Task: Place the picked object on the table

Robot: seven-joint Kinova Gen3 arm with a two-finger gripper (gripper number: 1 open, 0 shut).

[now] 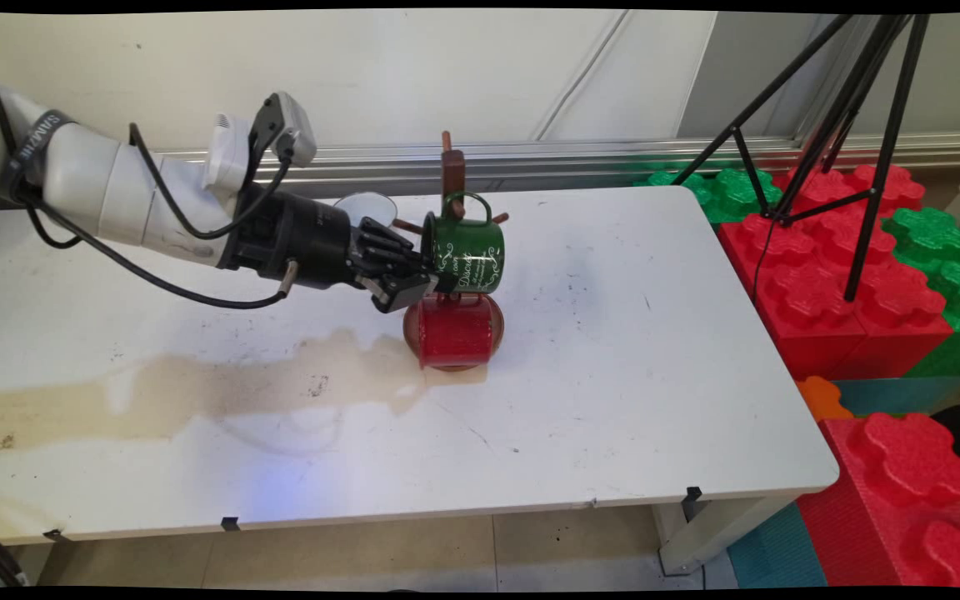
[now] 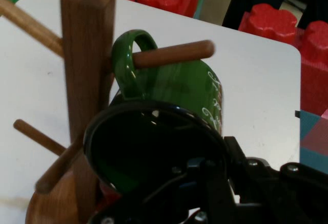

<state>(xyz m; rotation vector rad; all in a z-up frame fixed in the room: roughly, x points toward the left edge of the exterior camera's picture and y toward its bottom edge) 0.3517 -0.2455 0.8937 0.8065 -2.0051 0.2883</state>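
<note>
Gripper [image 1: 420, 279] grips the green mug [image 1: 467, 250] at its rim, fingers pinched on the wall, one inside the mouth, one outside. In hand view the mug [image 2: 174, 93] lies on its side, mouth toward the camera, w/ its handle [image 2: 128, 55] looped over a peg [image 2: 171, 55] of the mug tree [image 1: 452, 171]. So the mug hangs at the tree's post [image 2: 87, 44], mid-table toward the back, held off the table.

Below it a red mug [image 1: 453, 329] sits at the tree's base, close under the green one; can't tell if they touch. A white mug [image 1: 366, 206] peeks from behind the arm.

Handling, my read: enamel-type mug, rigid, light, glossy so prob. slippery; may chip if knocked on post. Rim pinch works but lets it swing; thin wall, so a firm squeeze is OK. Handle is the other hold, but it's taken up by the peg now. Lower pegs [image 2: 36, 137] leave little room.

Table [image 1: 613, 375] has the arm's brownish shadow left of the tree.
</note>
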